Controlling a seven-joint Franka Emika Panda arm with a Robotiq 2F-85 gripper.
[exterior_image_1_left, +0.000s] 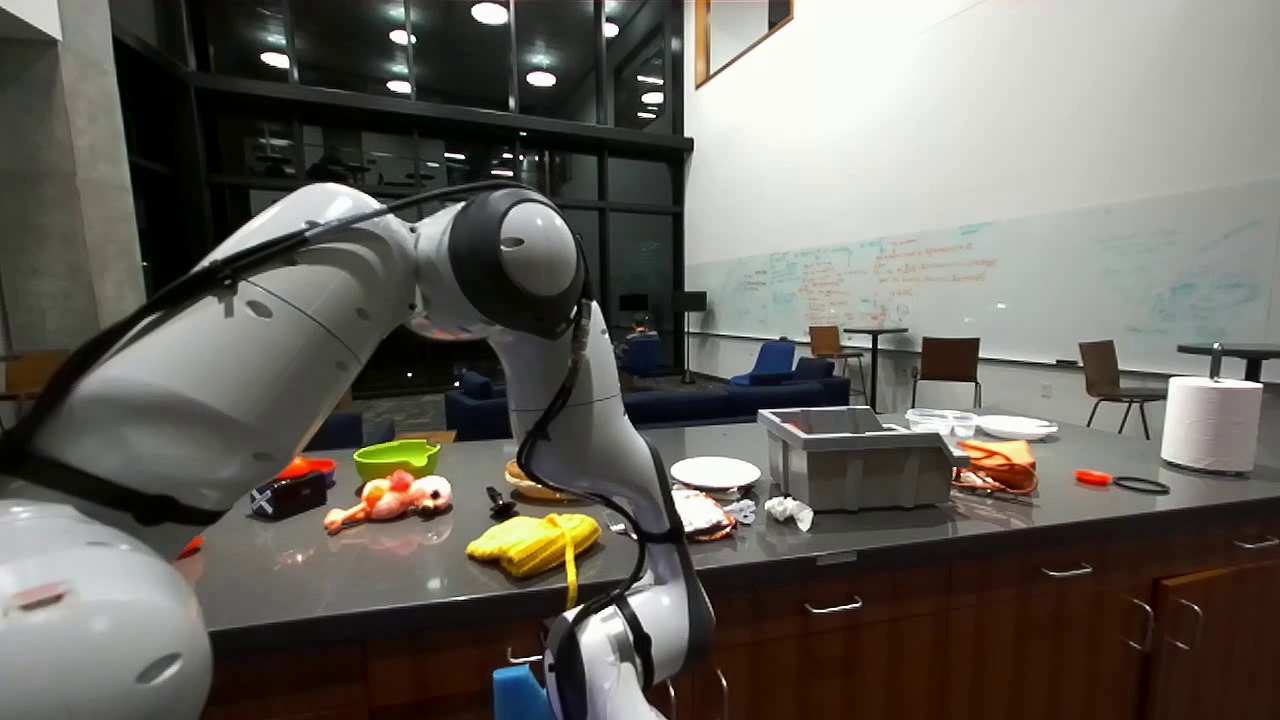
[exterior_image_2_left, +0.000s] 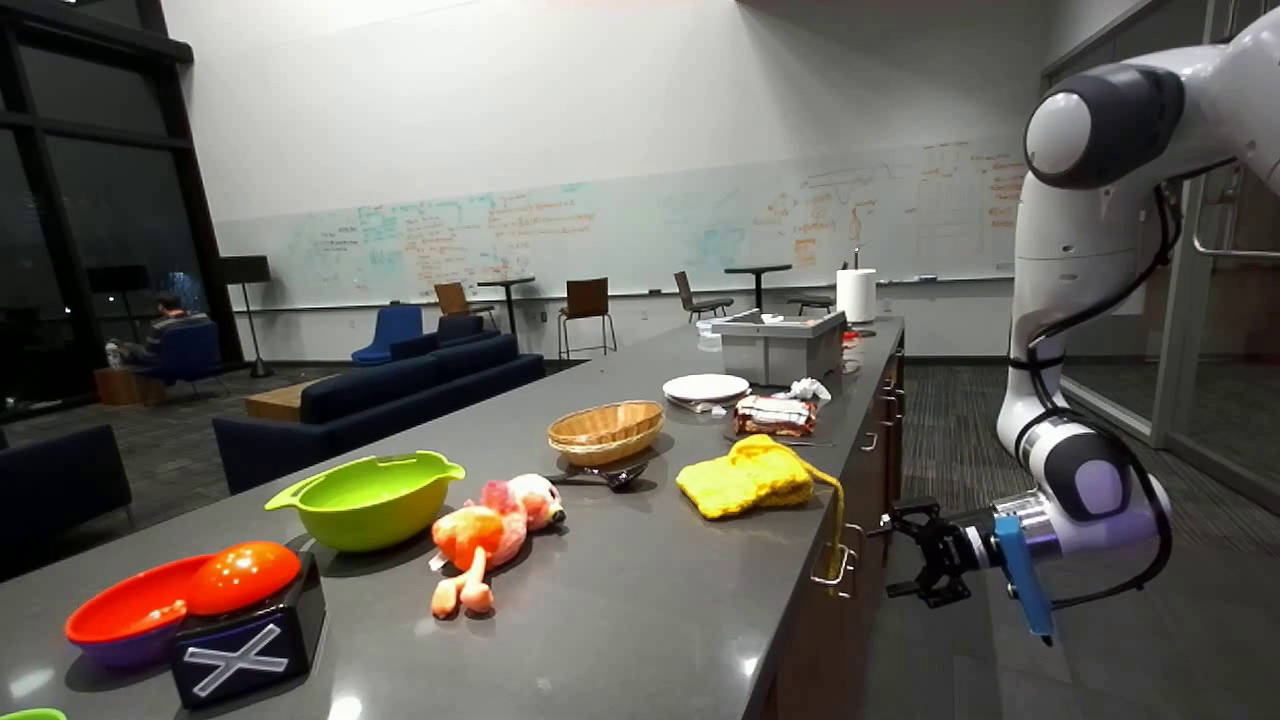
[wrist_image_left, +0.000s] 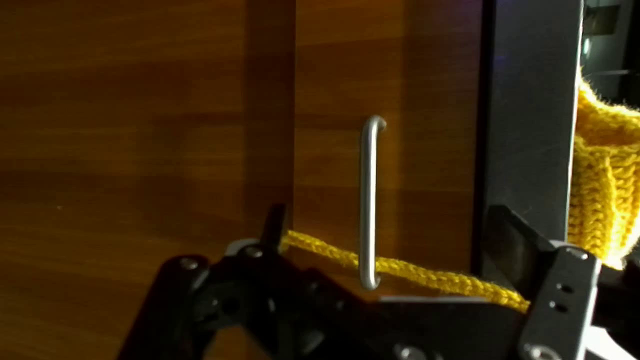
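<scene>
Fingers (wrist_image_left: 515, 245) spread wide, with nothing gripped between them, face a wooden drawer front (wrist_image_left: 350, 60) just under the edge of the counter (wrist_image_left: 532, 125). Straight ahead, within the span of the two tips in the wrist view, lies the silver handle (wrist_image_left: 369, 200), a slim bar fixed to that front. Its long axis runs level, along the counter's edge, while the gripper (exterior_image_2_left: 890, 558) has one finger above the other, so the gap reaches across the handle rather than along it. In an exterior view, the tips stand near the drawers but apart from them. A yellow cord (wrist_image_left: 435, 277) hangs from the yellow knitting (exterior_image_2_left: 745, 482) and passes behind the handle near one end; whether it touches either finger cannot be told.
</scene>
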